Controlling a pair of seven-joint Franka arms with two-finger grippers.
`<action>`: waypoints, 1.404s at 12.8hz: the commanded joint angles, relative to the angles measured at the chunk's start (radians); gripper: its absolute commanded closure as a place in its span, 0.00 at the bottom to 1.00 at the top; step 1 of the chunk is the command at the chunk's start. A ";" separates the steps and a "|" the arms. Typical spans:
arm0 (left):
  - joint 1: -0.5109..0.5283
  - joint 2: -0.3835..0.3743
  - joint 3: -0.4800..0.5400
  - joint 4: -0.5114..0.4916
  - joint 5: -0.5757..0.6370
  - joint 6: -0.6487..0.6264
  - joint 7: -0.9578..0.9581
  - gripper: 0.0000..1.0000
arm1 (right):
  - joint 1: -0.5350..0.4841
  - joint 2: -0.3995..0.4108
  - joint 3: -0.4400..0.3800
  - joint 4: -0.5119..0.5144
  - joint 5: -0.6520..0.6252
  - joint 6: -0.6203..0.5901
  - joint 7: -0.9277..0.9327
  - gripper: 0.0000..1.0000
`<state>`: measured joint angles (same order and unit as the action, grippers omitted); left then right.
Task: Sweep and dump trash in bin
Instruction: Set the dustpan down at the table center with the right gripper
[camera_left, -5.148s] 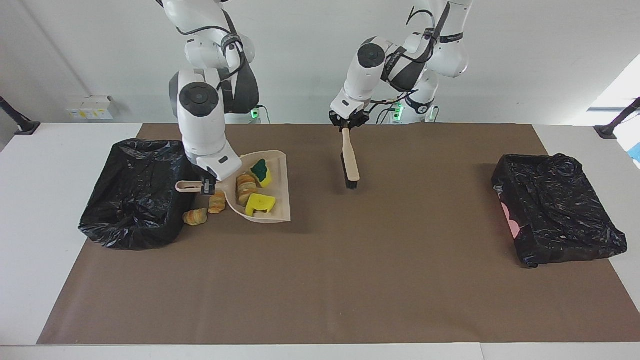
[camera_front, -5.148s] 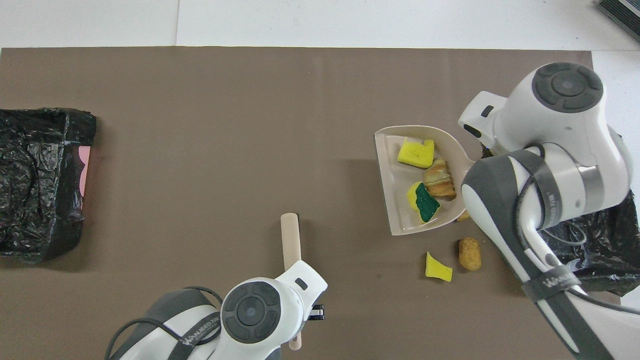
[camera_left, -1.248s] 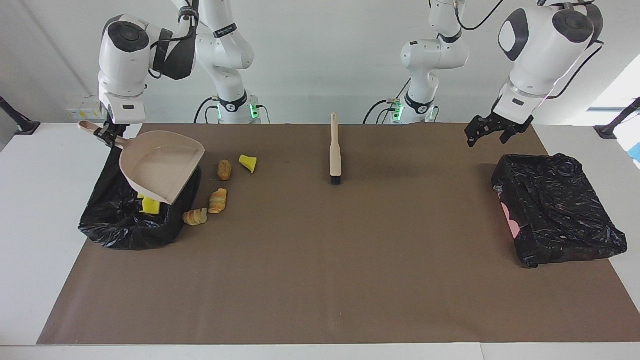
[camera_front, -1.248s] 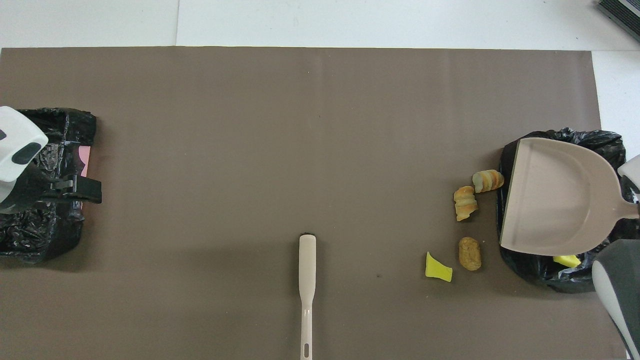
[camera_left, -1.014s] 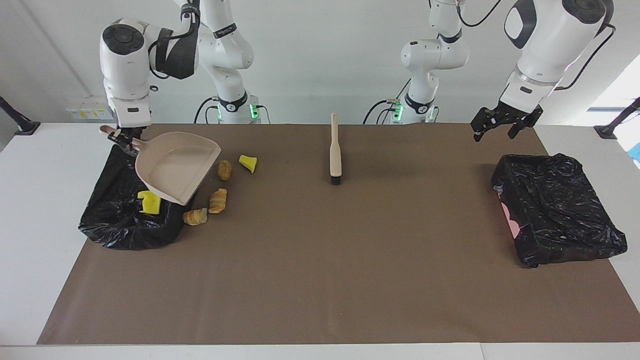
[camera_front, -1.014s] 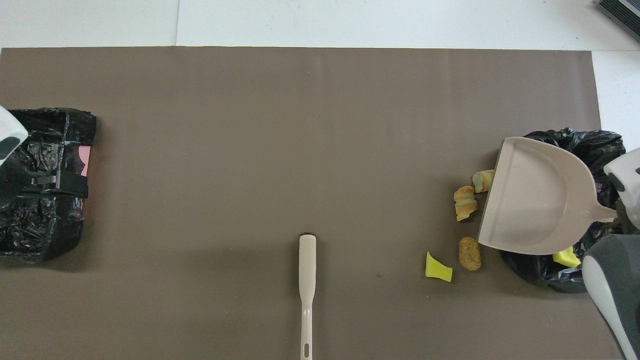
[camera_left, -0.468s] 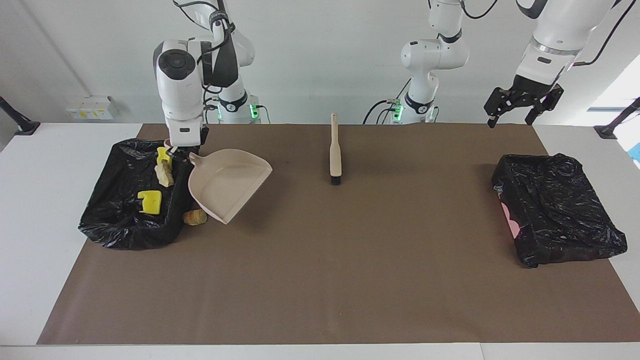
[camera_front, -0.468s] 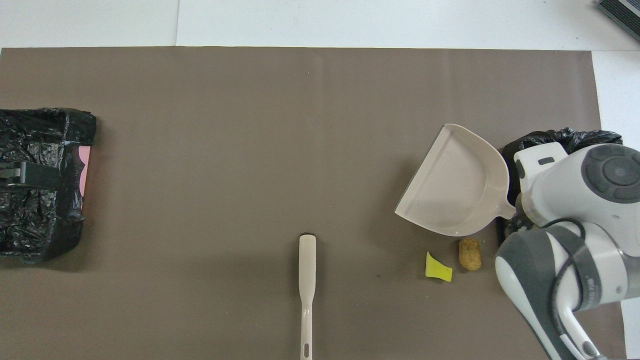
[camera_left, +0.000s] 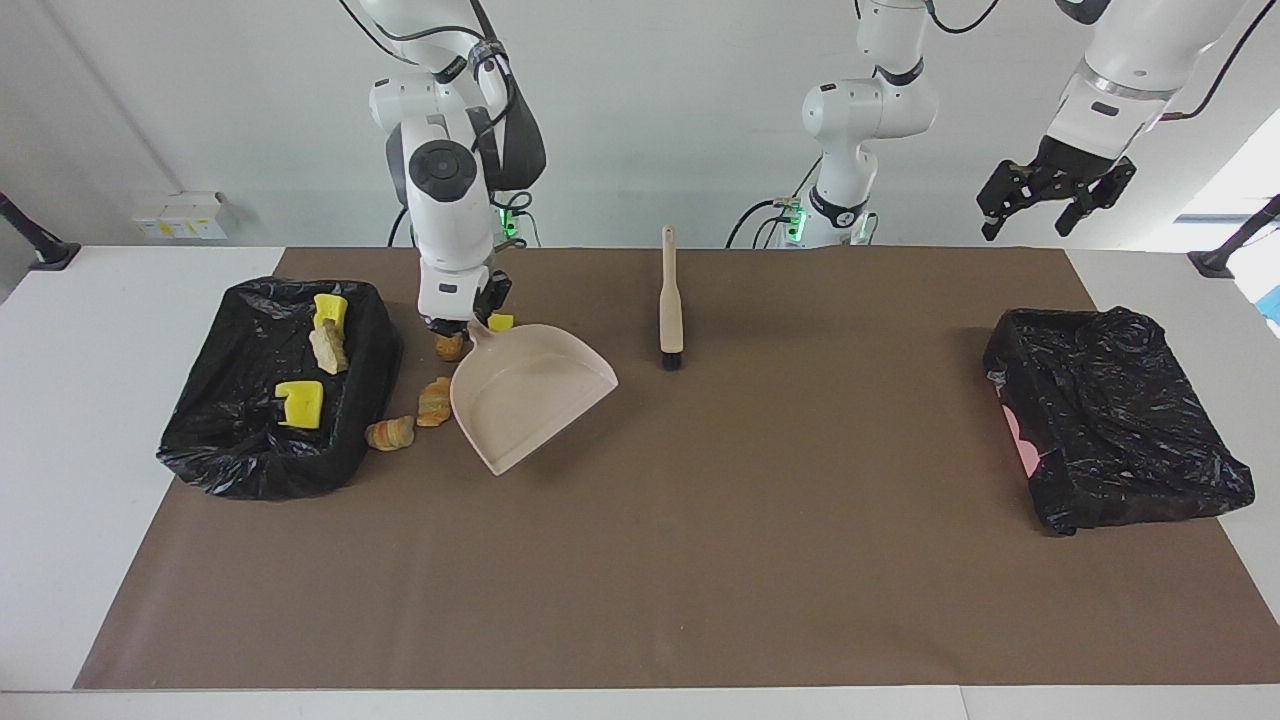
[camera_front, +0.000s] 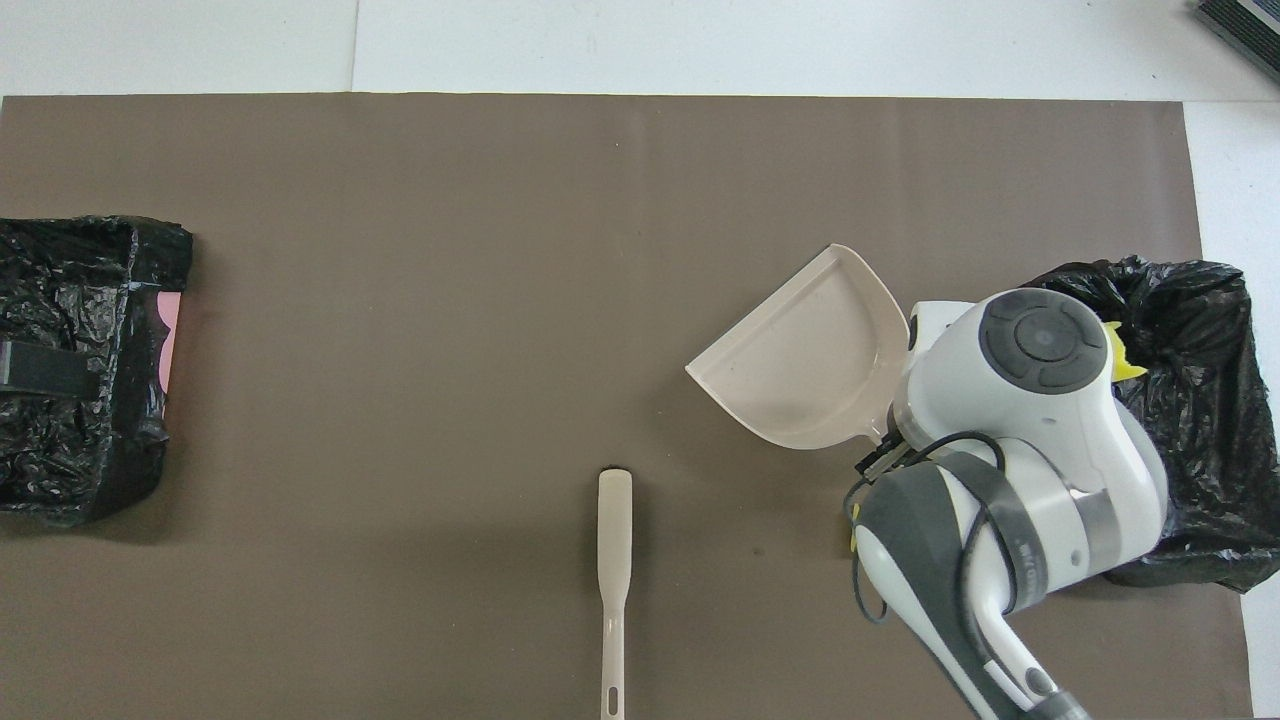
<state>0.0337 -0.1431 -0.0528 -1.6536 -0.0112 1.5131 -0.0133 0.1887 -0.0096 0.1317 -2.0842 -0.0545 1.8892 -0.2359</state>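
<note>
Dustpan (camera_left: 530, 405) now off the bin (camera_left: 215, 460), clamped in right gripper (camera_left: 462, 326); left gripper (camera_left: 1056, 197) spread above brown mat (camera_left: 640, 560).

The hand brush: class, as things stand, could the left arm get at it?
Probably yes. The hand brush lies alone on the brown mat, nothing on or around it. The left gripper hangs open and empty, high over that arm's end of the table, beside the bin there.
</note>
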 joint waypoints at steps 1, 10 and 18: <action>0.022 -0.001 -0.019 0.018 -0.035 -0.027 0.015 0.00 | 0.075 0.100 -0.003 0.114 0.044 -0.024 0.250 1.00; 0.023 0.000 -0.012 0.011 -0.039 0.062 0.012 0.00 | 0.281 0.529 -0.003 0.633 0.166 -0.131 0.858 1.00; 0.023 -0.004 -0.009 0.000 -0.038 0.072 0.016 0.00 | 0.287 0.660 0.000 0.802 0.238 -0.162 0.926 0.42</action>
<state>0.0434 -0.1432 -0.0584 -1.6520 -0.0342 1.5735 -0.0121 0.4840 0.6536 0.1287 -1.3155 0.1377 1.7656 0.6638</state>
